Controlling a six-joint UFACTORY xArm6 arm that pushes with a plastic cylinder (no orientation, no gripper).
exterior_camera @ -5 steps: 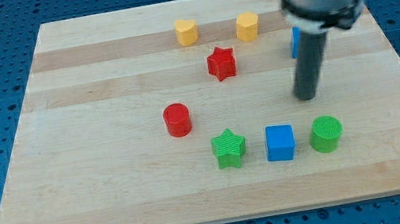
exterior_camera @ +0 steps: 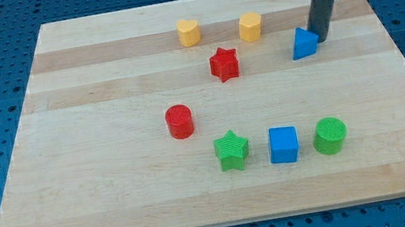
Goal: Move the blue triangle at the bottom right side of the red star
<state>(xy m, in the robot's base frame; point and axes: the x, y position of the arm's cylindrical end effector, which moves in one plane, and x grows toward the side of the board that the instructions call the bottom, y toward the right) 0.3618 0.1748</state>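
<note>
The blue triangle [exterior_camera: 304,43] lies on the wooden board at the view's upper right. The red star [exterior_camera: 224,63] lies to its left, near the board's middle top. My tip [exterior_camera: 321,38] stands just right of the blue triangle, touching or almost touching its right edge. The rod rises from there toward the view's top.
Two yellow blocks [exterior_camera: 188,32] [exterior_camera: 250,26] lie above the red star. A red cylinder [exterior_camera: 179,122] lies left of centre. A green star [exterior_camera: 231,150], a blue cube [exterior_camera: 283,145] and a green cylinder [exterior_camera: 329,135] form a row near the view's bottom.
My tip has moved up toward the view's top and slightly right, from below the blue triangle to its right edge. The triangle, hidden behind the arm before, now shows fully.
</note>
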